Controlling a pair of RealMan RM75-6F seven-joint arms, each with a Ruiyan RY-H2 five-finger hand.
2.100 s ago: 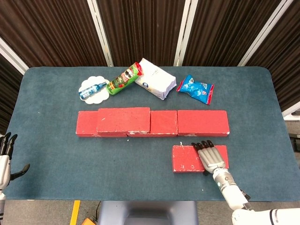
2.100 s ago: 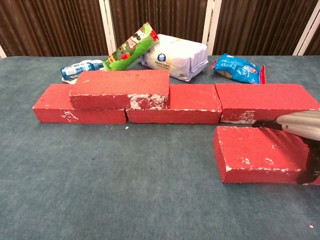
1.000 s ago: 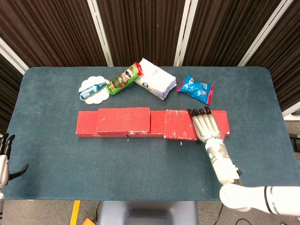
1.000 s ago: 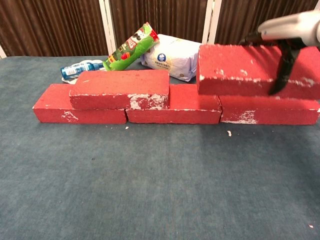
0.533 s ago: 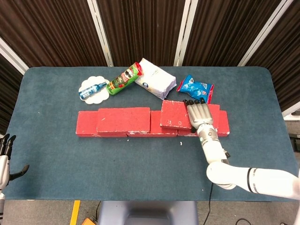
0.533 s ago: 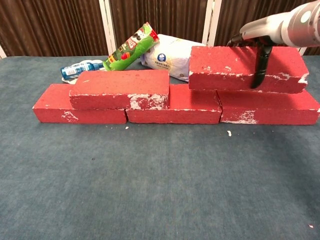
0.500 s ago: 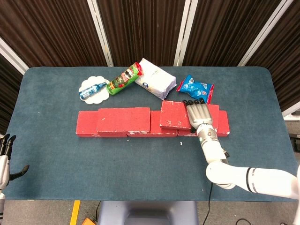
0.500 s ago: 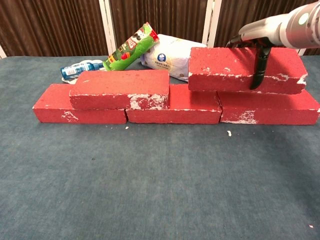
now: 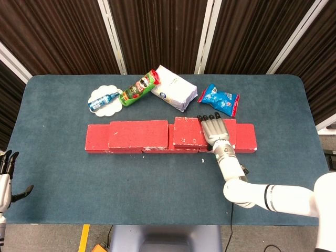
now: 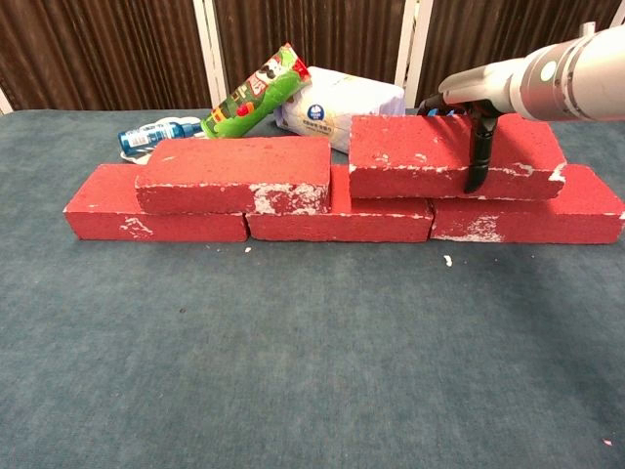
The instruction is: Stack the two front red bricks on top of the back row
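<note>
Three red bricks form the back row point(image 9: 236, 137) point(image 10: 337, 217). One red brick point(image 9: 138, 133) point(image 10: 234, 173) lies on top of its left part. A second top brick point(image 9: 186, 132) point(image 10: 410, 156) spans the seam between the middle and right bricks and is still held just above them. My right hand point(image 9: 214, 131) point(image 10: 476, 109) grips this brick from above, fingers over its back edge and thumb down its front face. My left hand point(image 9: 6, 170) hangs off the table's front left corner, fingers apart, holding nothing.
Behind the row lie a blue bottle point(image 9: 104, 98) point(image 10: 156, 134) on a white doily, a green chip can point(image 9: 139, 88) point(image 10: 256, 94), a white bag point(image 9: 174, 88) point(image 10: 342, 109) and a blue snack packet point(image 9: 219, 99) point(image 10: 467, 134). Small white crumbs dot the cloth in front.
My right hand lifted the front brick off the cloth, carried it back over the row, then moved it left and down to span the middle-right seam. The left hand stayed put.
</note>
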